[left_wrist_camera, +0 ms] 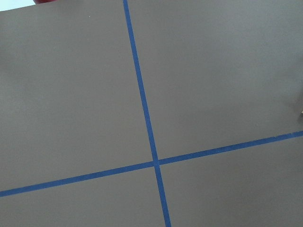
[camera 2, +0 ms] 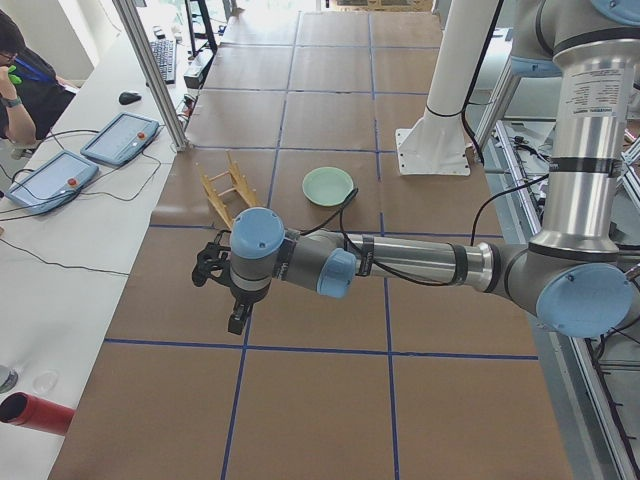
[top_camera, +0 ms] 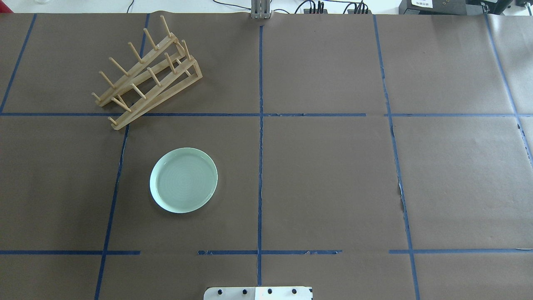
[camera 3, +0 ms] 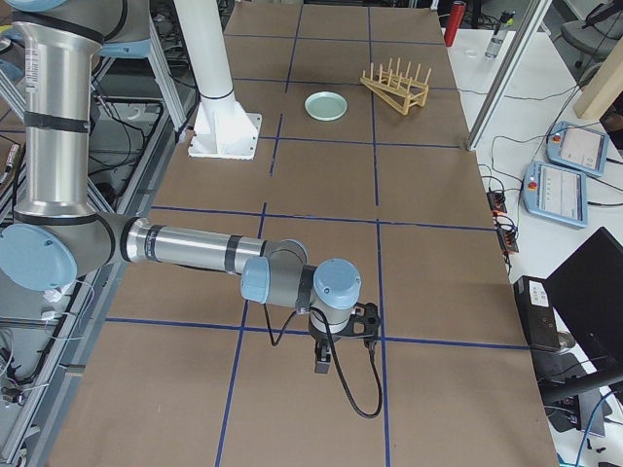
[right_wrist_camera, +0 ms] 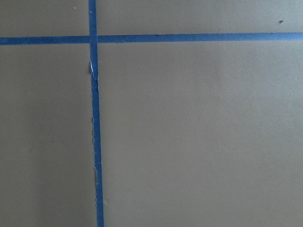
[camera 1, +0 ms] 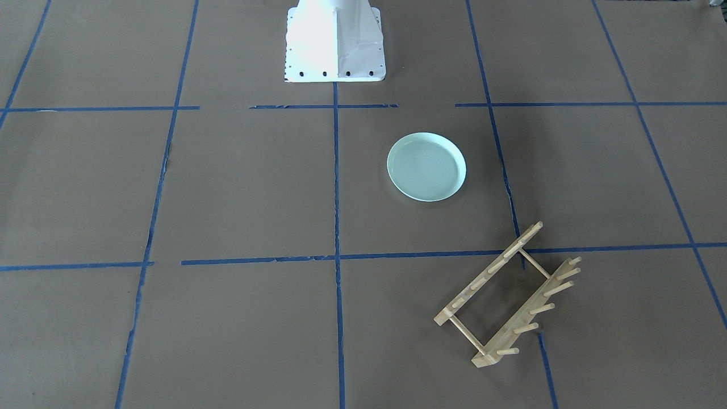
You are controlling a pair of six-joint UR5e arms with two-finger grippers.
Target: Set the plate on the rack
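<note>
**Front-facing view.** Nearest the lens is the rack (camera 1: 508,295), standing on the brown-papered table (camera 1: 227,187) and skewed to the blue tape (camera 1: 336,187) grid. Its pegs are bare. The plate (camera 1: 426,166) lies flat at about 11 o'clock from the rack, apart from it. At about 11 o'clock from the plate is the white robot base (camera 1: 335,42).

**Overhead view.** The base's edge is nearest, at 6 o'clock in the view. The plate rests flat at about 11 o'clock from it. The rack is at 11 o'clock from the plate, across a tape line, not touching it.

**Left side view.** The left arm (camera 2: 420,262) is nearest, stretched out low over the table. The left gripper (camera 2: 238,312) points down above bare paper, at about 7 o'clock from the plate and well apart from it. I cannot tell whether its fingers are spread or pressed together. The rack is at 9 o'clock from the plate.

**Right side view.** The right arm (camera 3: 185,243) is nearest. The right gripper (camera 3: 322,362) hangs over a tape line at 6 o'clock from the plate, well apart from it. Its finger spacing cannot be told either.

**Wrist views.** Both show mostly brown paper and crossing tape.
</note>
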